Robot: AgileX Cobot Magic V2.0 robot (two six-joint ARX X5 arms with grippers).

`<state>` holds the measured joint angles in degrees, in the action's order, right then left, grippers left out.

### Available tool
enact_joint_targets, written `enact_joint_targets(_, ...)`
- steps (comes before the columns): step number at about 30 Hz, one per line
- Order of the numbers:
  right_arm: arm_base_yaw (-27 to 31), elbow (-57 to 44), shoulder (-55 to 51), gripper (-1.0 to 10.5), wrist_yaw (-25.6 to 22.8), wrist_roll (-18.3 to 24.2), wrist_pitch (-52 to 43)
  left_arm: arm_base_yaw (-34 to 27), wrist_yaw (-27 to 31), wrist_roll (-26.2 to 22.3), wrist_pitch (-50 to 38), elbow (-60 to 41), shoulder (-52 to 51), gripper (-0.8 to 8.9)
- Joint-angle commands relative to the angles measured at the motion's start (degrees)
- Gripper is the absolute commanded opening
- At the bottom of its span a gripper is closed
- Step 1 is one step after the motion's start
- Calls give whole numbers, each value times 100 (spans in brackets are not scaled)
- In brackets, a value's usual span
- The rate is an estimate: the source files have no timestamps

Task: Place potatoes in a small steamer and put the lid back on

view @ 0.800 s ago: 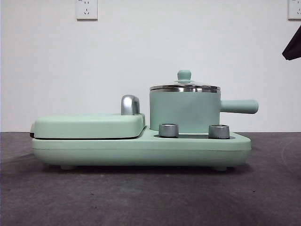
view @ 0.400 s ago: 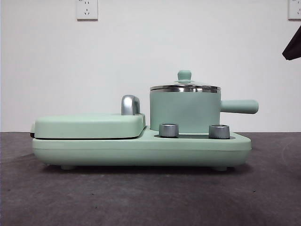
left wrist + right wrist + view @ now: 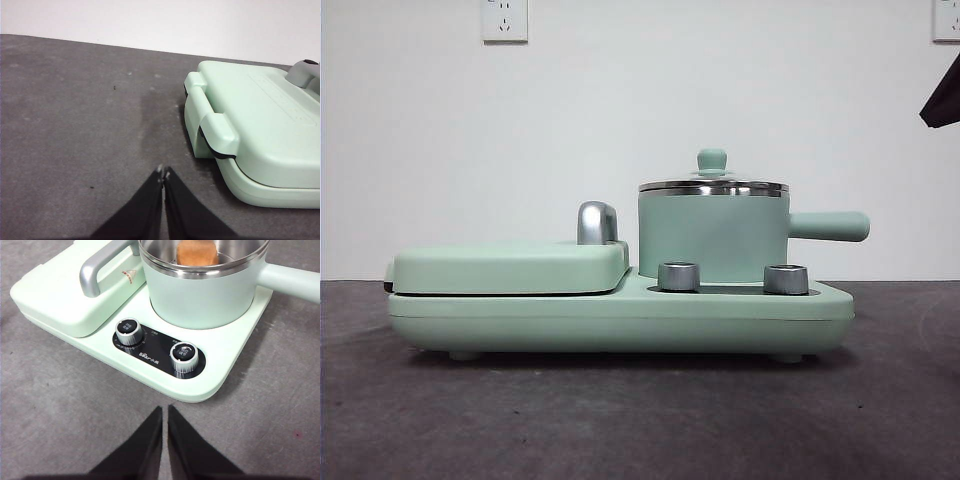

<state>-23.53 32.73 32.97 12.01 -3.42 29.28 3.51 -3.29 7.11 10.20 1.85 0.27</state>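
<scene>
The small steamer (image 3: 712,238) stands on the right half of the mint-green appliance, its handle (image 3: 828,226) pointing right. The lid (image 3: 712,184) sits on its steel rim, knob up. In the right wrist view the potatoes (image 3: 197,252) show as one orange-brown lump inside the small steamer (image 3: 200,292). My right gripper (image 3: 165,410) hovers over the table in front of the control knobs, shut and holding nothing. My left gripper (image 3: 163,173) is shut over bare table, to the side of the grill's end, holding nothing.
The flat grill plate (image 3: 510,268) with its steel handle (image 3: 596,222) fills the appliance's left half. Two steel control knobs (image 3: 678,276) (image 3: 785,279) stand in front of the pot. A black arm tip (image 3: 940,100) shows at the upper right edge.
</scene>
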Motion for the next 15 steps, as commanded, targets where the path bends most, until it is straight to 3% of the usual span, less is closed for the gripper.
enact_joint_targets(1, -28, 39, 13, 14, 0, -39, -61, 0, -11, 22, 9, -111, -9, 6)
enact_joint_targets(8, -28, 39, 13, 14, -4, -24, -61, 0, -11, 22, 7, -111, -9, 6)
enact_joint_targets(11, 50, -24, -116, 14, -234, 754, -125, 0, -11, 22, 9, -111, -9, 6)
enact_joint_targets(15, 535, -717, -756, 14, -525, 863, -778, 0, -11, 22, 9, -111, -9, 6)
